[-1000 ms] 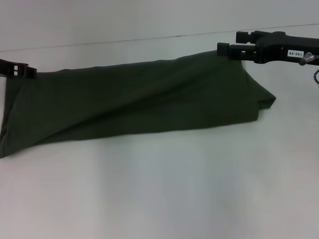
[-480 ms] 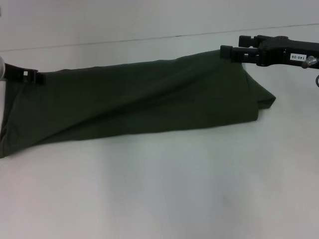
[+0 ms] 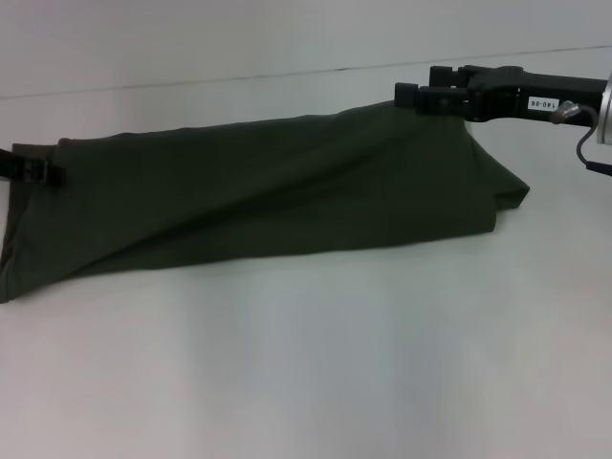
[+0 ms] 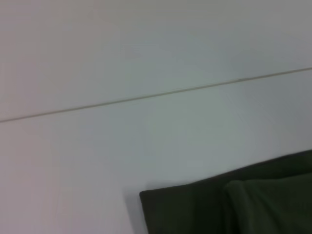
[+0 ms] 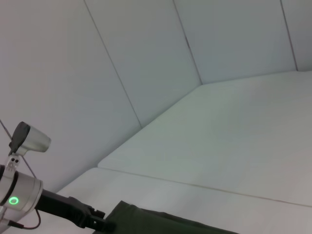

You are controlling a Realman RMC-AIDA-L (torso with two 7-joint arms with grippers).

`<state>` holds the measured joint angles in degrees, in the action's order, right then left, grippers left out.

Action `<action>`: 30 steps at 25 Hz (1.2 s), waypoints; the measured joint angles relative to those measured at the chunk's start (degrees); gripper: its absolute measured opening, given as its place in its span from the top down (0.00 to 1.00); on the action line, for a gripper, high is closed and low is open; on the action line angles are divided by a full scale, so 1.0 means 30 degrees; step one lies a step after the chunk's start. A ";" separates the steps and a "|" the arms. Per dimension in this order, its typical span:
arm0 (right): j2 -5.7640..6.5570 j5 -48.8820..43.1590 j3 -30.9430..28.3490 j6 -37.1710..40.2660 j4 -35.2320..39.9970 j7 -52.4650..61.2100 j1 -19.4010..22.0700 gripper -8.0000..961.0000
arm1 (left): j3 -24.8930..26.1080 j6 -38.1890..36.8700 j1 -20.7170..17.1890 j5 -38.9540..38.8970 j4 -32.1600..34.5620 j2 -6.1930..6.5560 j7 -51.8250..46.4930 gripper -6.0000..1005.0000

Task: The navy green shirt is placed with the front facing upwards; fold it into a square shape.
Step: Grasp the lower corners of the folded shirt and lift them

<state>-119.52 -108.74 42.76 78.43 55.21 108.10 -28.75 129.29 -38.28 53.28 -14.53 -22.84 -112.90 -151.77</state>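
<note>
A corner of the navy green shirt (image 4: 229,207) lies on the white table (image 4: 97,170), with a second layer of the same cloth overlapping it. A thin straight seam (image 4: 146,97) crosses the pale surface beyond, well apart from the cloth.

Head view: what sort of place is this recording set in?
Probably a lab or test bench rather than a home: a bare white table, plain white panelled walls, and only the navy green shirt lying between the left gripper and right gripper.
</note>
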 joint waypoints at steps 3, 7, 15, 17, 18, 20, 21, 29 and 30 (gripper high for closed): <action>0.0000 0.0009 -0.0046 -0.0012 -0.0004 0.0014 0.0004 0.06 | 0.0000 0.0000 -0.0013 0.0035 -0.0132 -0.0071 0.0015 0.49; 0.0000 0.0014 -0.0133 -0.0104 -0.0135 0.0049 0.0007 0.06 | 0.0071 -0.0168 -0.0051 -0.0082 -0.0518 -0.0175 0.0023 0.50; 0.0001 0.0008 -0.0016 -0.0556 -0.0272 0.0061 -0.0194 0.06 | -0.0036 -0.0518 0.0177 -0.0028 -0.0698 -0.0346 0.0075 0.52; 0.0005 -0.0005 0.0003 -0.0611 -0.0272 0.0061 -0.0209 0.06 | -0.0235 -0.0797 0.0198 0.0122 -0.1018 -0.0480 0.0157 0.52; 0.0014 -0.0007 0.0005 -0.0619 -0.0278 0.0061 -0.0214 0.06 | -0.0370 -0.0885 0.0195 0.0156 -0.1145 -0.0525 0.0159 0.52; 0.0028 -0.0008 0.0010 -0.0628 -0.0291 0.0061 -0.0218 0.06 | -0.0626 -0.0935 0.0191 0.0171 -0.1238 -0.0558 0.0088 0.53; 0.0033 -0.0016 0.0012 -0.0637 -0.0297 0.0061 -0.0219 0.06 | -0.0679 -0.0939 0.0195 0.0178 -0.1237 -0.0561 0.0047 0.53; 0.0031 -0.0064 0.0014 -0.0694 -0.0324 0.0062 -0.0233 0.06 | -0.0685 -0.1186 0.0182 0.0194 -0.1264 -0.0530 -0.0043 0.83; 0.0031 -0.0066 0.0015 -0.0698 -0.0353 0.0061 -0.0241 0.06 | -0.0686 -0.1212 0.0171 0.0204 -0.1264 -0.0528 -0.0044 0.85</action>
<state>-119.43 -108.94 42.81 76.34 54.15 108.28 -29.48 127.23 -41.92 53.79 -13.92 -26.63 -114.49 -151.90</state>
